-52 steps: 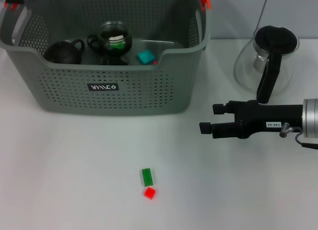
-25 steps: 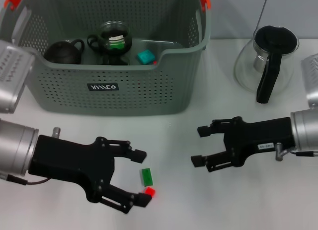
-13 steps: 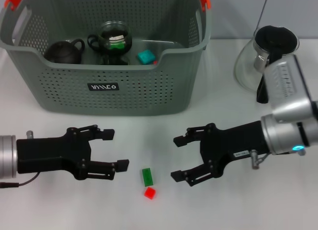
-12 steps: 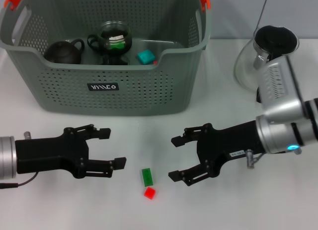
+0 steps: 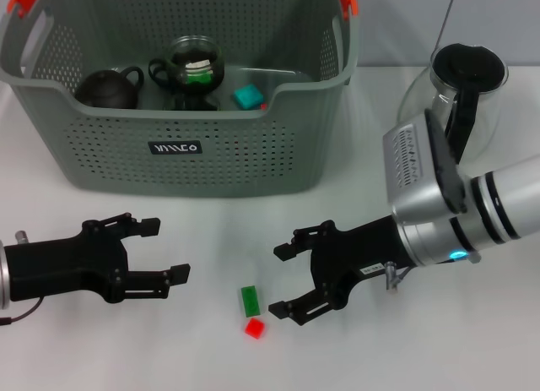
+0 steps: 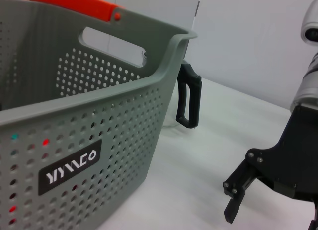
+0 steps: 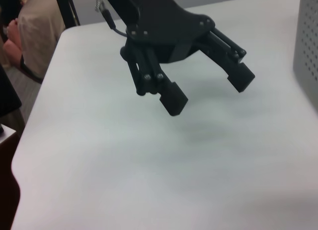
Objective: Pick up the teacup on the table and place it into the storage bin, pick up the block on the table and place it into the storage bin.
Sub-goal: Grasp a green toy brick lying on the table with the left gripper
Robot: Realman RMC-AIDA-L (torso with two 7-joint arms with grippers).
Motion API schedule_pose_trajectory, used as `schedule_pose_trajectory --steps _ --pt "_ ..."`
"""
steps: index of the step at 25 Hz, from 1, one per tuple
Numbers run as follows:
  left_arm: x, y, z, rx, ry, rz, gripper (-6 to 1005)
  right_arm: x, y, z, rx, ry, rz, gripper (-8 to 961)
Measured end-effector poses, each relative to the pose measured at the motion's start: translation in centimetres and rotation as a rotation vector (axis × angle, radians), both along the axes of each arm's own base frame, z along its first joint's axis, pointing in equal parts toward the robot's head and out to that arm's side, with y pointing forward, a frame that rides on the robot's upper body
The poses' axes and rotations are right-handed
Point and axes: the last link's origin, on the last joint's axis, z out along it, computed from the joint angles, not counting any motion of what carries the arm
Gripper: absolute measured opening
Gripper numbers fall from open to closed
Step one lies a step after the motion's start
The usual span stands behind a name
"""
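The white bench (image 5: pixel 101 357) lies open between the storage bin (image 5: pixel 181 146) at 11 o'clock and the near edge. On that bare stretch sit a green block (image 5: pixel 250 301) and, touching its near end, a small red block (image 5: pixel 254 328). The right end effector (image 5: pixel 281 279) hovers just beside them at 3 o'clock, fingers spread wide, holding nothing. The left end effector (image 5: pixel 165 251) hangs at 9 o'clock, also wide and empty. Inside the perforated plastic bin stand a dark teapot (image 5: pixel 108 87), a glass teacup (image 5: pixel 191 63) and a teal block (image 5: pixel 248 96). A glass carafe (image 5: pixel 451 100) stands at 2 o'clock.
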Motion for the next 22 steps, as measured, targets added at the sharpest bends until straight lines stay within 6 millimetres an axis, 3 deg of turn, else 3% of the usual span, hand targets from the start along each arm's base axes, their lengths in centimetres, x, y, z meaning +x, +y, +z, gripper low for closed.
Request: schedule_pose_trajectory --steps 12,18,22 --pt "0.9 0.1 -0.2 -0.036 -0.020 -0.036 949 -0.7 0.0 -1.9 0.031 -0.027 0.028 916" --pt "1.8 0.4 0.2 -0.065 -0.036 -0.079 949 -1.2 0.3 0.4 0.014 0.062 -0.005 916" --pt "2.4 0.7 0.4 -0.084 -0.035 -0.110 949 -0.3 0.3 2.8 0.010 0.108 -0.068 915"
